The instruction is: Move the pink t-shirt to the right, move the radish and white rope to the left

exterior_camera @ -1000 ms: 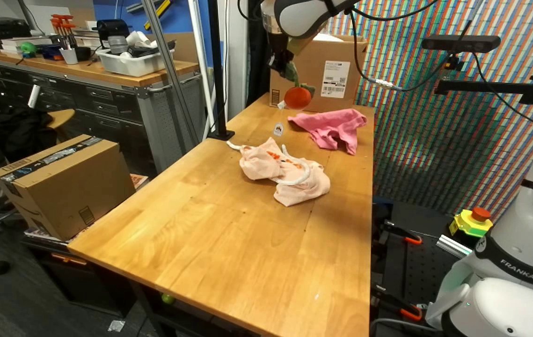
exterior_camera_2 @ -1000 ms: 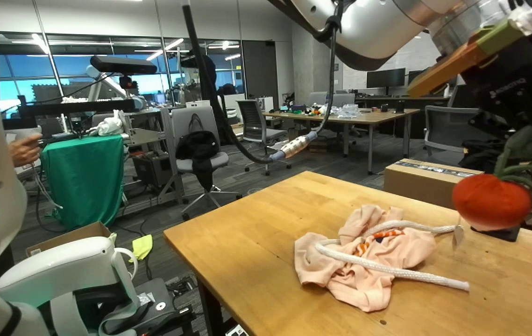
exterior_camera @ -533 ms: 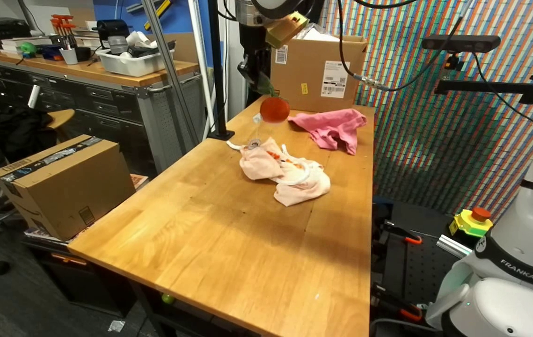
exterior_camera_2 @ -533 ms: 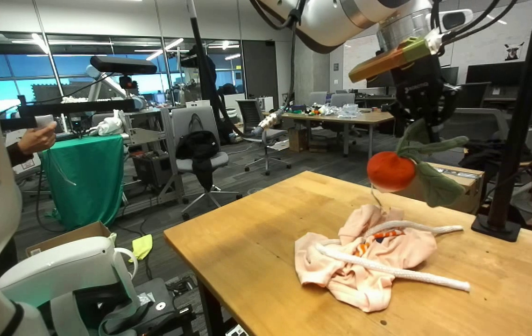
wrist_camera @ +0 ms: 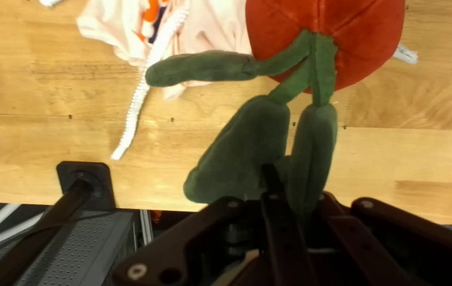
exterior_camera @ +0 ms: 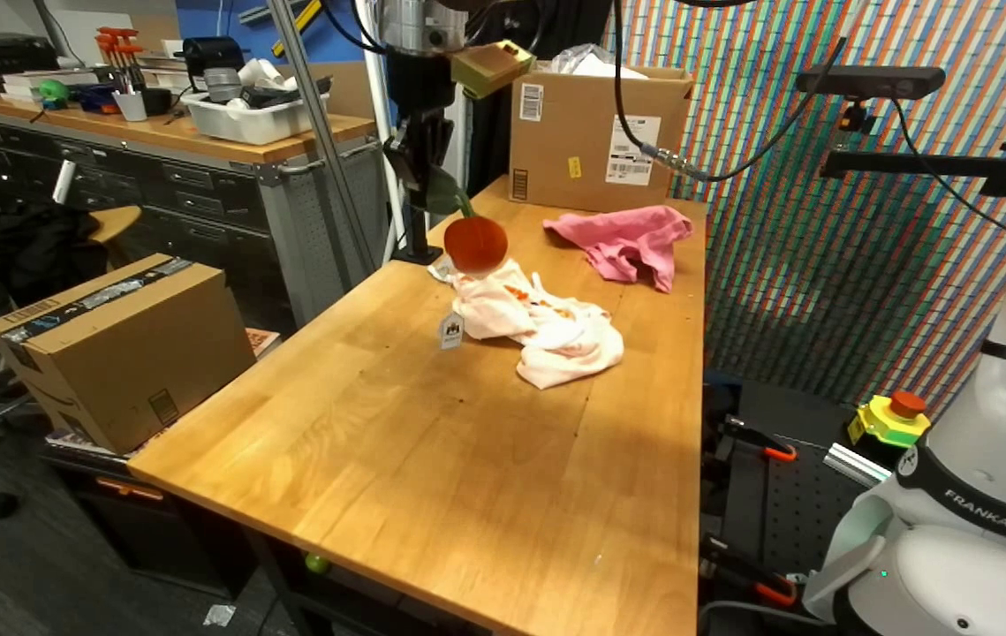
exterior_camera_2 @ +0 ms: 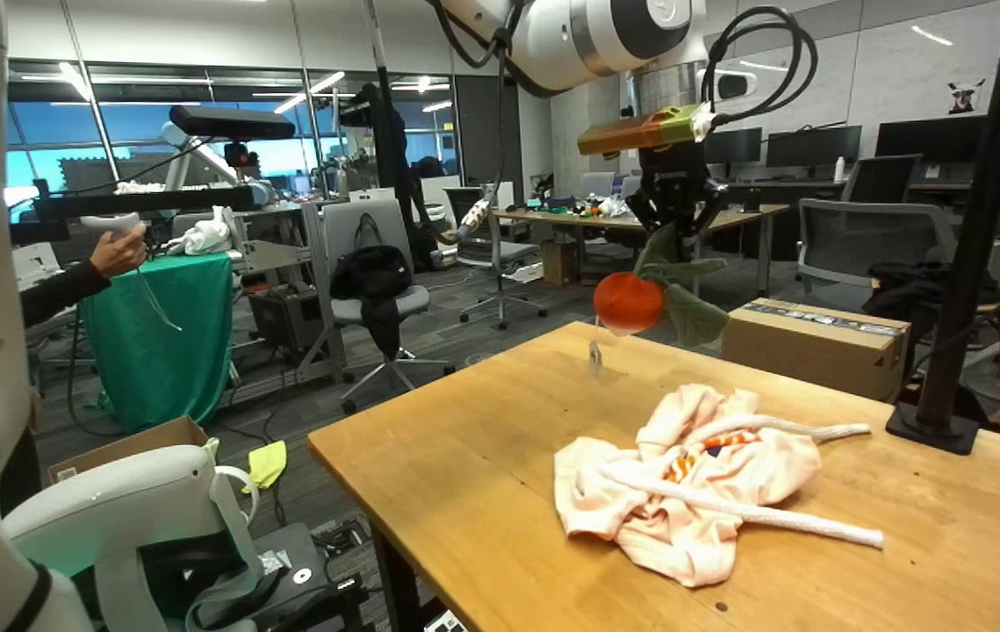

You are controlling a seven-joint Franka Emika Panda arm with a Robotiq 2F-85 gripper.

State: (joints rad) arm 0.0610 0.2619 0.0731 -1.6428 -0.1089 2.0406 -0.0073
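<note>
Right of centre in an exterior view, the end effector (exterior_camera_2: 682,235) is pinching the radish (exterior_camera_2: 629,303) by its leaves (exterior_camera_2: 697,316), probably for carrying it leftward; lower right, the rope (exterior_camera_2: 772,514) is lying over the pale shirt (exterior_camera_2: 679,546).

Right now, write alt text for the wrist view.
A plush red radish hangs by its green leaves from the gripper above a wooden table; a white rope lies across pale pink cloth, one end near a black post.

Tabletop (exterior_camera: 631,459) bright, softly shadowed | pincer (wrist_camera: 297,188) dark, blurred (wrist view)
</note>
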